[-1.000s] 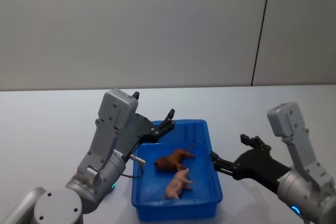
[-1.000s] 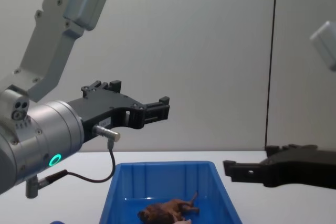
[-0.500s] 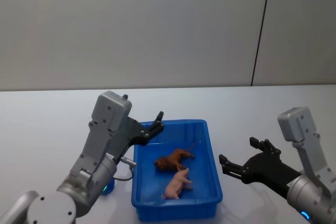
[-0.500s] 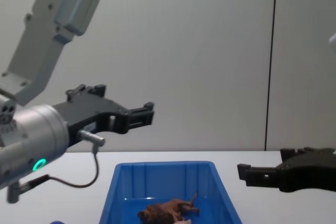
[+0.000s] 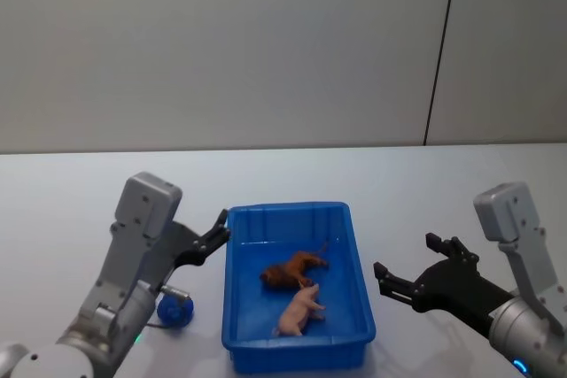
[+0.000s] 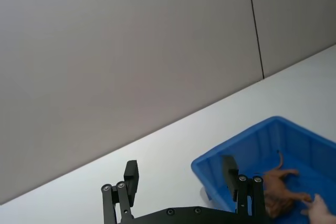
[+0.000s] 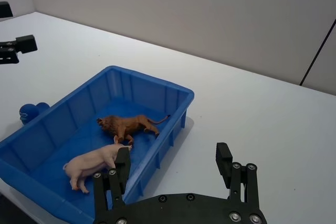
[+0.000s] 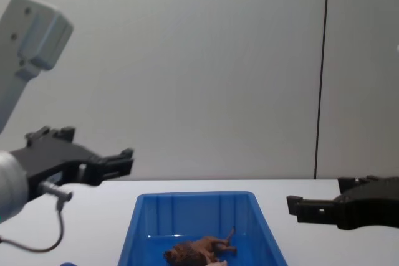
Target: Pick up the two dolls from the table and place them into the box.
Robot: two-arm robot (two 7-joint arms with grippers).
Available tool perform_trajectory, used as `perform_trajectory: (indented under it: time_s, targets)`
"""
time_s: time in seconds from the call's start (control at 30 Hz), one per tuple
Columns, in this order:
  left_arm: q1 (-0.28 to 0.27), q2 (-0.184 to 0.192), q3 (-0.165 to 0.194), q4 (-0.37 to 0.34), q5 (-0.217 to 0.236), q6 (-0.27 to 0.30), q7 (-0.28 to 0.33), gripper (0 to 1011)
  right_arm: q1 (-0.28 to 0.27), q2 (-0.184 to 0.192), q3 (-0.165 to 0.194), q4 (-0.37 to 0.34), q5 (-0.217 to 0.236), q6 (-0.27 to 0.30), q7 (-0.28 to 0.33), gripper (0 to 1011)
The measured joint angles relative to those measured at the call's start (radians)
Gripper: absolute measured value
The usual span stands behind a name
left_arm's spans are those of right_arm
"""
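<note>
The left gripper [image 6: 180, 169] is not over the box [image 5: 288, 208] any more. A moment ago it hung above the box's far left corner, and now it is pulled back and sits lower, just beside the box's left wall. Its two fingers are spread wide and hold nothing. The right gripper [image 7: 172, 153] has slid back too. It was almost at the box's right wall, and now it hangs over the table [image 5: 71, 201], off to the right, with a clear gap between it and the box. Its fingers are wide open as well, and they are empty. Both dolls lie inside the box. The brown lion [image 5: 293, 269] is on its side near the middle, with its tail pointing to the far right corner. The pink pig [image 5: 301, 307] lies just in front of it, closer to the near wall, and the two toys are almost touching. A small blue thing [image 5: 174, 311] sits on the table to the left of the box, under the left arm. With both toys in and both arms backing away, the job looks done.
</note>
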Motion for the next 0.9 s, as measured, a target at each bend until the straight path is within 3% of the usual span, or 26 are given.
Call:
perform_trajectory:
  time_s: [0.4,0.9]
  targets:
    - [0.042,0.038,-0.022,0.022,-0.027,0.009,0.010,1002,-0.003,0.003,0.001,-0.003,0.001,-0.001,-0.002,1001]
    - [0.059,0.054,-0.034,0.084,-0.045,0.024,-0.066,1002,-0.005,0.004,0.002,-0.004,0.002,-0.001,-0.003,1001]
